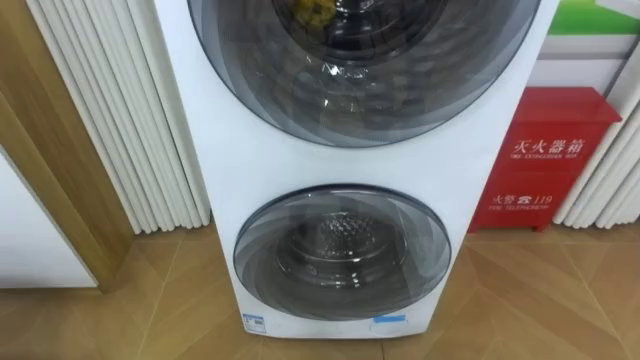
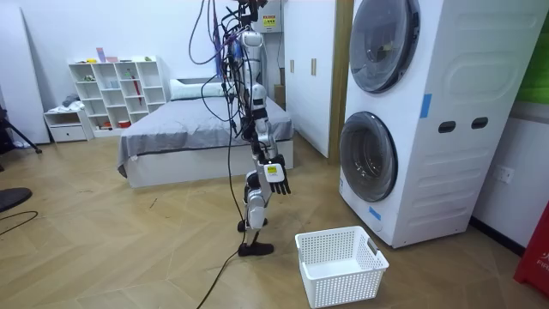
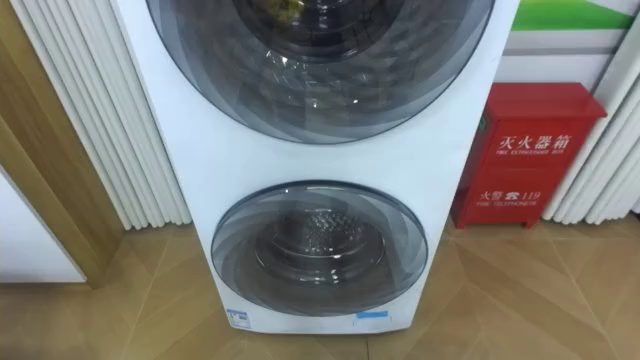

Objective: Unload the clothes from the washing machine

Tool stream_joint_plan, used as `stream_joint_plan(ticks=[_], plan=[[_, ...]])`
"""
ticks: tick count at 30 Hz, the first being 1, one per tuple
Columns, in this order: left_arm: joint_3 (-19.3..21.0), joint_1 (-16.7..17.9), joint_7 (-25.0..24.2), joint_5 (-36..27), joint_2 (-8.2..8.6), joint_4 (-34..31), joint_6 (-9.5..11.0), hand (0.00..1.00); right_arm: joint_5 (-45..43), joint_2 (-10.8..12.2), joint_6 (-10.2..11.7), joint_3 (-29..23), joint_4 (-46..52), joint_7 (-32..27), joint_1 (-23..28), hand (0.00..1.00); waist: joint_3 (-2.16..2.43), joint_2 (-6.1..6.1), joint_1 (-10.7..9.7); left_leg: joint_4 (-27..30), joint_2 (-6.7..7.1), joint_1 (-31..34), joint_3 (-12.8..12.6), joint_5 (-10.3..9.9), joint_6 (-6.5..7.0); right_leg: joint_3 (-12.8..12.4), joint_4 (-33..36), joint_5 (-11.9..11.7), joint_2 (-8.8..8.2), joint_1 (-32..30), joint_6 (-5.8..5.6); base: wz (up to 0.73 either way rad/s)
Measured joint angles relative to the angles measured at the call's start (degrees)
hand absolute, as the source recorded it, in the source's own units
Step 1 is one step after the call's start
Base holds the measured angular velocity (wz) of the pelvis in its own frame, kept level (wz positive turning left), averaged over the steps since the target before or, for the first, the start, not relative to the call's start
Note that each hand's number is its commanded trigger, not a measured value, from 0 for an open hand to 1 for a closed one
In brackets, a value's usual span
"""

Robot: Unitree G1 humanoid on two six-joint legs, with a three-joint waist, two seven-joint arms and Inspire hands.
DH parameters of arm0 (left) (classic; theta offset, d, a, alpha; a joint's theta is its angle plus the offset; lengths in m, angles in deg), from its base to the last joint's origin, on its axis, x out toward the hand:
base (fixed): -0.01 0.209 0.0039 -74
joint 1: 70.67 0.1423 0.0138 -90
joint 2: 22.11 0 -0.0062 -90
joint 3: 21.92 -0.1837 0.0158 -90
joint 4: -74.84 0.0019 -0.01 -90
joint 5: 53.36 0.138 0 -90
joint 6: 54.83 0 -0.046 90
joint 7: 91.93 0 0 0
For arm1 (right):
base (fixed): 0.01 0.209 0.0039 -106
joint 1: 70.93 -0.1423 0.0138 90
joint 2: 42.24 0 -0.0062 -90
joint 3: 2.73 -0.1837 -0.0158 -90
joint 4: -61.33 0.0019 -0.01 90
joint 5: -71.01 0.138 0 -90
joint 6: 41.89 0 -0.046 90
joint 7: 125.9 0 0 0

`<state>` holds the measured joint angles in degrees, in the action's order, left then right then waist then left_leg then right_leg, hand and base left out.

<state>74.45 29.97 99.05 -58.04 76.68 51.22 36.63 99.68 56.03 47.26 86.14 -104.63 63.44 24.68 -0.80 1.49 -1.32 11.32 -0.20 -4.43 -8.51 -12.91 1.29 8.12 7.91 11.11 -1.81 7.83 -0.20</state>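
Washing machine: tall white glossy cabinet with two round porthole doors stacked one above the other, both closed. Upper door: smoked glass in dark concentric rings. Behind it, at the view's top edge, is a yellowish crumpled lump, taken to be the clothes, inside the upper drum. Lower door: same tinted glass, perforated metal drum back visible through it. Two small blue-and-white stickers on the bottom front panel, print too small to make out. To the right, a red metal cabinet with white characters on its face. Left of the machine, white fluted panelling. Wood herringbone floor. In the room view the robot stands upright a few steps from the machine, facing it. Right hand hangs at hip level, fingers loose and pointing down, holding nothing. White plastic lattice basket, rectangular, sits on the floor off to the robot's right.
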Motion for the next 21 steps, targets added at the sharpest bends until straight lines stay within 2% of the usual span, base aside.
stream_joint_plan(ticks=[6,10,12,16,21], plan=[[-0.2,0.3,0.1,0.0,0.00,0.1,0.2,0.00,-0.2,0.0,0.0,0.0,0.1,0.0,0.0,0.00,0.02,-0.21,0.2,0.0,-0.05,-0.1,-0.1,-0.1,-0.03,0.0,0.6,0.0,0.01,0.3,0.00,0.00],[0.3,0.7,-0.6,0.4,0.00,0.1,0.2,0.00,-0.1,0.0,-0.1,-0.1,-0.2,0.1,0.2,0.00,0.27,-0.51,0.1,0.0,-0.04,-0.2,-0.2,-0.1,0.01,-0.1,0.8,0.0,-0.02,0.3,0.00,-0.01],[0.3,0.9,-1.7,0.4,0.00,0.1,0.0,0.00,-0.1,0.0,-0.4,-0.2,-0.3,0.1,0.2,0.00,0.43,-0.76,0.1,0.0,-0.07,-0.2,-0.3,-0.1,0.02,-0.1,0.8,0.0,-0.02,0.3,0.00,-0.02],[0.2,1.4,-3.8,0.4,0.01,0.1,-0.7,0.00,0.3,0.0,-0.6,-0.3,-0.8,0.3,0.2,0.00,0.46,-0.90,0.0,0.1,-0.09,-0.3,-0.2,-0.1,0.03,-0.1,0.8,0.0,-0.03,0.5,0.01,0.00],[0.1,1.2,-5.9,0.1,-0.02,0.0,-1.4,0.00,1.1,-0.6,-2.1,-0.5,0.7,-0.1,-0.6,0.00,0.52,-0.65,0.2,0.3,-0.09,-0.4,0.0,-0.1,0.03,-0.1,0.9,0.0,-0.07,0.3,0.01,0.00]])
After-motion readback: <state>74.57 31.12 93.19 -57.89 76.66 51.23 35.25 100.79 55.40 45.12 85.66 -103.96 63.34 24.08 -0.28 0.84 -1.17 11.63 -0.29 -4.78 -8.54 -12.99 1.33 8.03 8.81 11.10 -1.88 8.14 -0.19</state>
